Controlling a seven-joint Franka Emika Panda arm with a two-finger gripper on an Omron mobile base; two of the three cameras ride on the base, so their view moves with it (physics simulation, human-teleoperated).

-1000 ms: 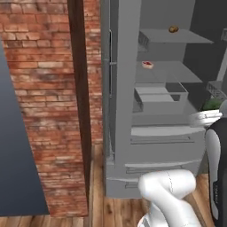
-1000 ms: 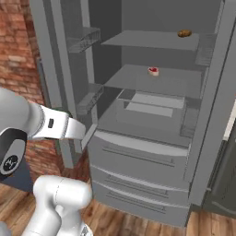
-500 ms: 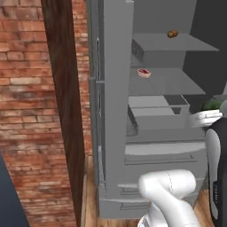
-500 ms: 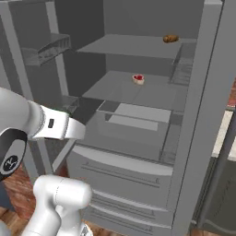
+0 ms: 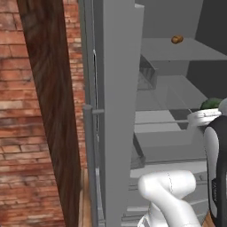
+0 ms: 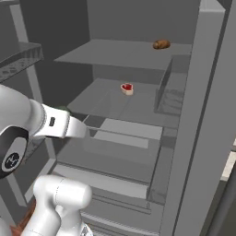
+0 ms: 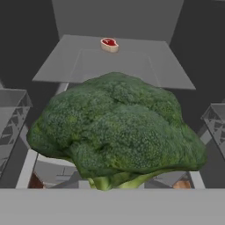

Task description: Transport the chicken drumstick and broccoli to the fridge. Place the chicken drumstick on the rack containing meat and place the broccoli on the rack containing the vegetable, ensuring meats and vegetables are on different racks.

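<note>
Gripper pinches the broccoli (image 7: 116, 125) by its stalk, floret head filling the hand view's centre, facing the open fridge (image 6: 203, 115), whose middle rack with a red meat piece (image 7: 109, 44) lies ahead at 12 o'clock, so that rack looks wrong for it.

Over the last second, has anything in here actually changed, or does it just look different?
Mostly the view: the base rolled closer to the open fridge, so its shelves loom larger. The tool stays shut on the broccoli. The red meat piece on the middle shelf and the brown lump on the upper shelf haven't moved.
</note>
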